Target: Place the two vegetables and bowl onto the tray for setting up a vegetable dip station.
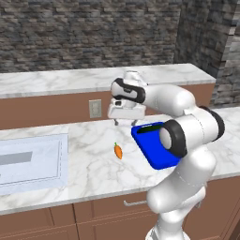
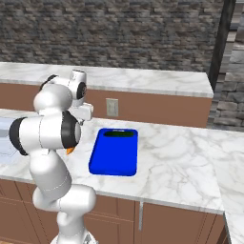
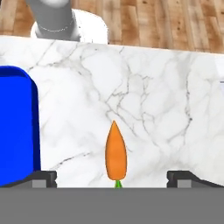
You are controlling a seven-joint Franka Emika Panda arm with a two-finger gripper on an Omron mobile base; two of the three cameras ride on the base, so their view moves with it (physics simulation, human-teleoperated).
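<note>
The gripper point(image 1: 123, 123) hung above the marble counter point(image 1: 93, 164) with its jaws spread wide and empty, evidently lining up on the carrot point(image 1: 118, 151). The carrot lay flat on the counter just beside the blue tray point(image 2: 114, 155). The dark green vegetable point(image 2: 120, 134) lay on the tray's far end.

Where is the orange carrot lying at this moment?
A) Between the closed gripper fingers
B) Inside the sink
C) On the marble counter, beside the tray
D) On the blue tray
C: the carrot lies on the bare marble counter, apart from the blue tray, under the open gripper.
</note>
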